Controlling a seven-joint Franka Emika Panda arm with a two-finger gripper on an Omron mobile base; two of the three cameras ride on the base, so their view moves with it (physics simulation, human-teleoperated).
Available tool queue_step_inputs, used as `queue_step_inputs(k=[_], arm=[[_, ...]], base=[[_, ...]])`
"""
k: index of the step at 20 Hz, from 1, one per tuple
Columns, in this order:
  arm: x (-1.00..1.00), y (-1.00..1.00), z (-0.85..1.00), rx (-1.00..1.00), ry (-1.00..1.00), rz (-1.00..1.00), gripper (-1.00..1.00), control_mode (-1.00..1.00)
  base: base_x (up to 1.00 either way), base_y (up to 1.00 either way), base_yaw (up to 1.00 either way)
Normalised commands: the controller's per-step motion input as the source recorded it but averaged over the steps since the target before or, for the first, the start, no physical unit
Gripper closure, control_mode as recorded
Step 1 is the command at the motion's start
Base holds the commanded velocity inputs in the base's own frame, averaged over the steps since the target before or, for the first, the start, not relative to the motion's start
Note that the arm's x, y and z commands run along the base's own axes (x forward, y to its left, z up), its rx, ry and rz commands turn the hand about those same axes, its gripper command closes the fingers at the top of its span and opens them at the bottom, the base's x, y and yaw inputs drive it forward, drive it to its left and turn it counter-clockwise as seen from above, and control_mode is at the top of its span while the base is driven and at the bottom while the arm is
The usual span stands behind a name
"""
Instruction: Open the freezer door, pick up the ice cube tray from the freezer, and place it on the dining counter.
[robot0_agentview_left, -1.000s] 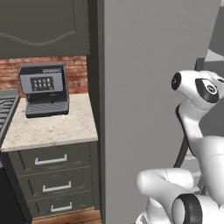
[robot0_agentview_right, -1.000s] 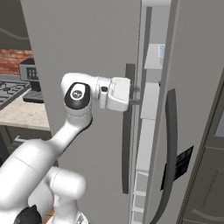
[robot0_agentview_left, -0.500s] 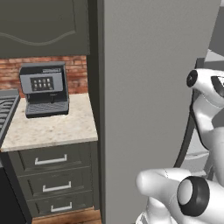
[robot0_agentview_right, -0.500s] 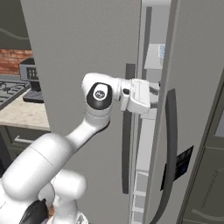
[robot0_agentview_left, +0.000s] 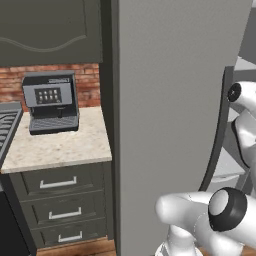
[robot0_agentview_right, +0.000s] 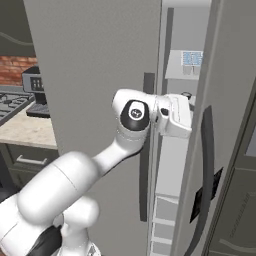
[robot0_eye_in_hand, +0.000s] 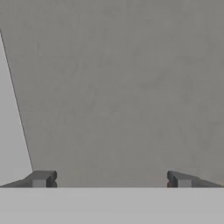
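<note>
You're looking at the freezer (robot0_agentview_right: 95, 60) taking up the middle of both base views, a tall light-grey slab running top to bottom of frame. Compared with a second ago, the arm is sitting further right and deeper into the gap at the freezer's front: in the right base view the dark-capped joint has gone from left-centre to just about centre, and in the left base view the upper arm has slid toward the right edge. The freezer door has also swung slightly further open.

The freezer door (robot0_agentview_right: 225, 90) is standing ajar at the right of the right base view, its long axis vertical, edge toward you, the dark curved bar handle (robot0_agentview_right: 204, 180) running down its lower half. A second dark handle strip (robot0_agentview_right: 146, 150) is running vertically just left of the opening, behind the wrist.

The gripper (robot0_eye_in_hand: 111, 179) is spread wide with nothing between the fingertips (robot0_eye_in_hand: 40, 178); in the hand view it's facing a plain grey panel at close range. From the right base view, the hand is reaching into the opening at mid-height, so you can't see the tips there.

The ice cube tray (robot0_agentview_right: 192, 58) is lying flat on a pale inner shelf, upper right of centre in the right base view, above the hand. It's light blue and gridded, with its long axis roughly left-right in frame; small, so no finer detail.

Far left of the left base view: a coffee machine (robot0_agentview_left: 50, 102) on the short beige top (robot0_agentview_left: 60, 147) over three drawers.
</note>
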Motion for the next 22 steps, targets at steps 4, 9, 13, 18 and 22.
queue_step_inputs(k=[4,9,13,18,22], arm=[[-0.15,-0.67,-0.06,0.00,-0.06,0.00,-1.00,-1.00],[-0.28,-0.75,0.00,0.02,-0.02,0.00,-1.00,-1.00],[-0.24,-0.62,0.00,0.00,0.00,0.00,-1.00,-1.00],[-0.12,-0.48,0.00,0.00,0.00,0.00,-1.00,-1.00],[-0.02,-0.38,0.00,0.00,0.00,0.00,-1.00,-1.00]], base=[[0.00,0.00,0.00],[0.00,0.00,0.00],[0.00,0.00,0.00],[0.00,0.00,0.00],[0.00,0.00,0.00]])
